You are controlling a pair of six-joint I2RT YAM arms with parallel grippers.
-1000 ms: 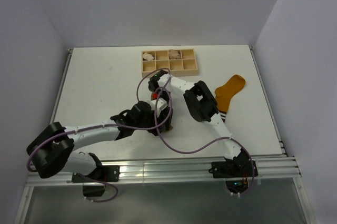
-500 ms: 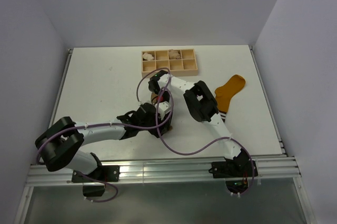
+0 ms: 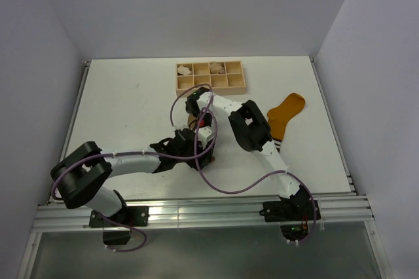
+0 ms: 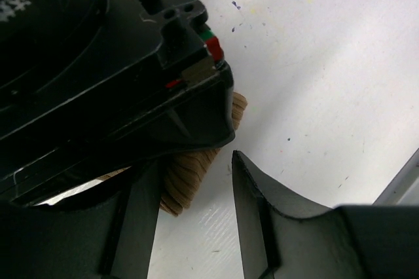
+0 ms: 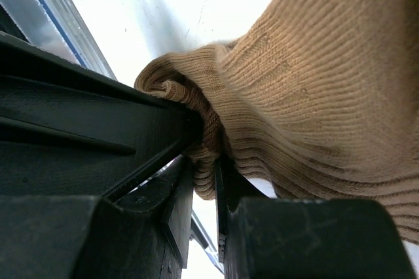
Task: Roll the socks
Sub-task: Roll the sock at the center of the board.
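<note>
The tan sock (image 5: 314,95) looks like soft, light ribbed knit that'll bunch and spring loose, so I'd take it across the rolled end, not by a stray edge. It sits mid-frame in the overhead view, buried under both wrists on the surface (image 3: 131,102). Here the right hand (image 5: 204,181) is clamped on a fold of it, while the left hand (image 4: 192,167) has its fingers apart, straddling the sock's end with the other wrist's body crowding right above. The mustard sock (image 3: 286,112) lies at the right of the frame and the wooden tray (image 3: 177,77) near the top, both well apart from the hands.
</note>
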